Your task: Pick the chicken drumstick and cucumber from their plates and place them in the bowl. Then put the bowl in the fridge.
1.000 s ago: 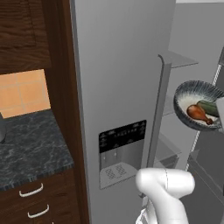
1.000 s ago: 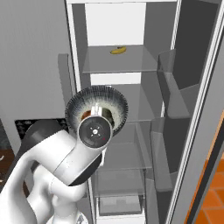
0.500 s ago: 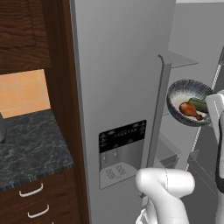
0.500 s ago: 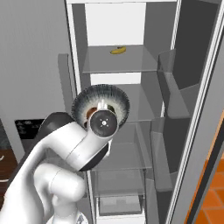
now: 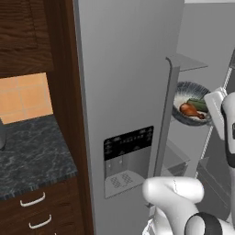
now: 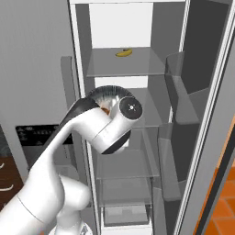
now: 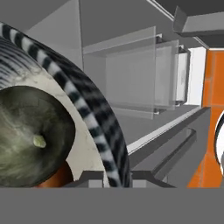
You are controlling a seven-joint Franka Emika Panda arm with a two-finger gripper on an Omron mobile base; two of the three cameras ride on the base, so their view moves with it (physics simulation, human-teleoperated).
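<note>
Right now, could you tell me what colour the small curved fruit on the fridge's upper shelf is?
Yellow: the small curved fruit shows best in the right base view.

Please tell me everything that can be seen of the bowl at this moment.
The bowl is round, wide and deep, dark grey-blue with fine pale ribs; its inside looks paler in the hand view. It is tilted, its opening turned toward the left base camera, and it is held up in the air at the open fridge, beside the edge of the closed door. Inside lie the reddish-brown drumstick and the dark green cucumber, side by side. The gripper's jaws are shut on its rim.
</note>
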